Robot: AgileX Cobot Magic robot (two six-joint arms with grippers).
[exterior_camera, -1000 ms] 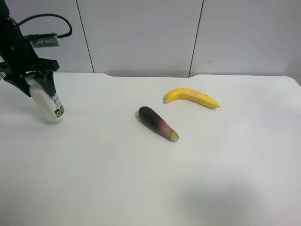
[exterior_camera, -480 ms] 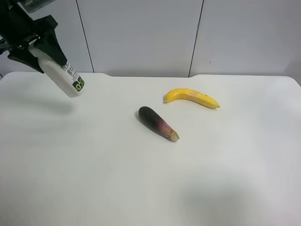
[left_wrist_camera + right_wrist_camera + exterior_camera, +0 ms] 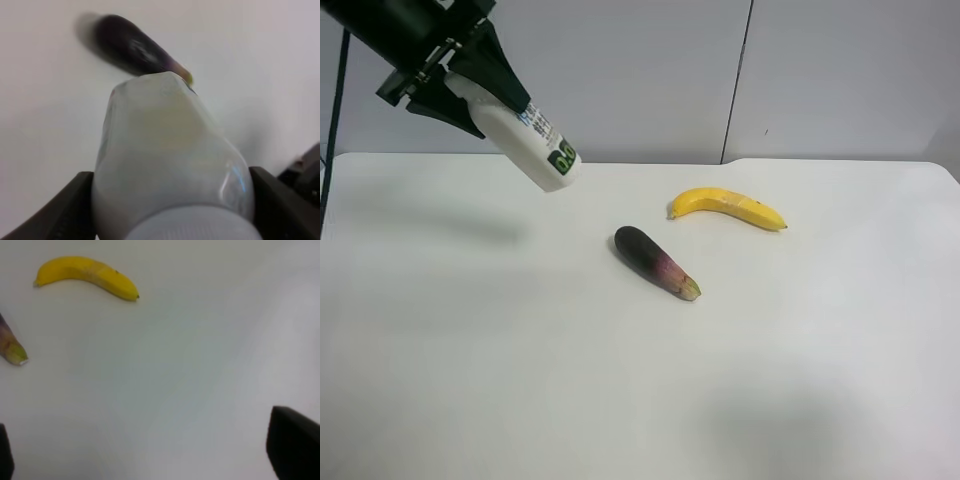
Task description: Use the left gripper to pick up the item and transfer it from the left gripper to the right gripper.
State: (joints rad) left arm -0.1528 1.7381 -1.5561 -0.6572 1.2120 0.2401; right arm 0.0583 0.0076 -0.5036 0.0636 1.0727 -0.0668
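The white bottle (image 3: 527,141) with a green-and-black label mark is held tilted in the air, high over the table's back left in the exterior high view. My all-black left gripper (image 3: 478,98) is shut on its cap end. The left wrist view shows the bottle (image 3: 170,160) filling the space between the two black fingers (image 3: 62,212). My right gripper (image 3: 150,460) is open and empty above the table, with one finger (image 3: 292,450) at the frame's edge. The right arm is out of sight in the exterior high view.
A dark purple eggplant (image 3: 656,262) lies near the table's middle, with a yellow banana (image 3: 727,207) just behind it. Both show in the right wrist view, the banana (image 3: 87,274) and the eggplant tip (image 3: 11,347). The eggplant (image 3: 132,50) is blurred beyond the bottle.
My left gripper has lifted the bottle off the table and carried it up and toward the exterior high view's right, tilting it further. The eggplant and banana have not moved.
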